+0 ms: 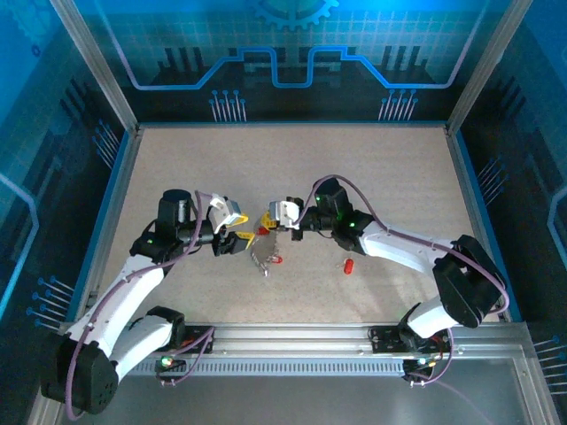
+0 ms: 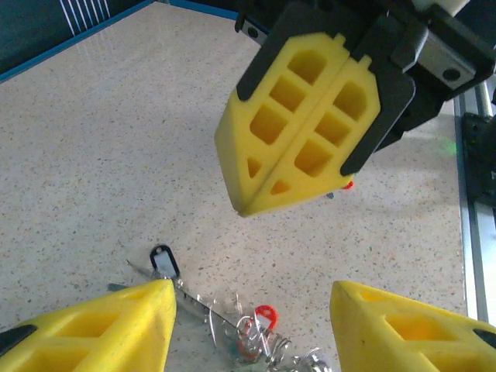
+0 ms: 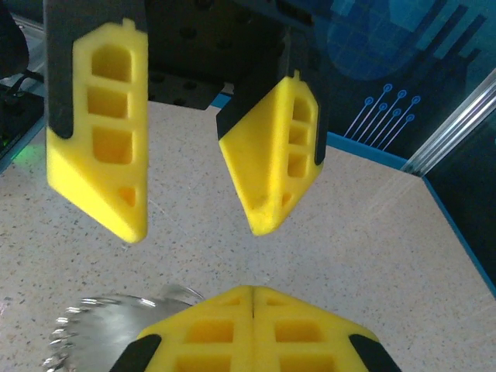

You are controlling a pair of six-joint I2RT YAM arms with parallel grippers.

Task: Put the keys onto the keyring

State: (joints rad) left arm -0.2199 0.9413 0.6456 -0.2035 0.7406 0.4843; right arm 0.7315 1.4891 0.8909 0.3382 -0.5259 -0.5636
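On the left of the speckled worktop (image 1: pixel 177 159), the left hand (image 1: pixel 237 230) reaches toward the middle. Its two yellow fingers (image 2: pixel 101 329) stand well apart with nothing between them. From its own wrist camera the left hand (image 2: pixel 252 291) is cut off by the bottom edge, so only the finger ends show.

Just beyond and below it is the bunch of keys (image 1: pixel 260 255), hanging from the right hand between the two hands. In the left wrist view the bunch (image 2: pixel 240 333) is partly cut off and tangled. Two heads can be counted there, one dark-rimmed head (image 2: pixel 163 261) and one red head (image 2: pixel 265 316), while the silvery shafts cannot be counted. The keyring cannot be told apart from that tangle. In the right wrist view the same bunch is a silvery blur (image 3: pixel 116 329) at the lower left.

To the right, the right hand (image 1: pixel 265 221) hangs above the bunch with its two yellow fingers pressed together on the bunch's thin ring. Its own camera crops the right hand (image 3: pixel 253 298) at the bottom and shows the left hand (image 3: pixel 200 229) spread apart opposite.

Farther right, one small red key (image 1: pixel 348 266) lies alone, well apart from the bunch.
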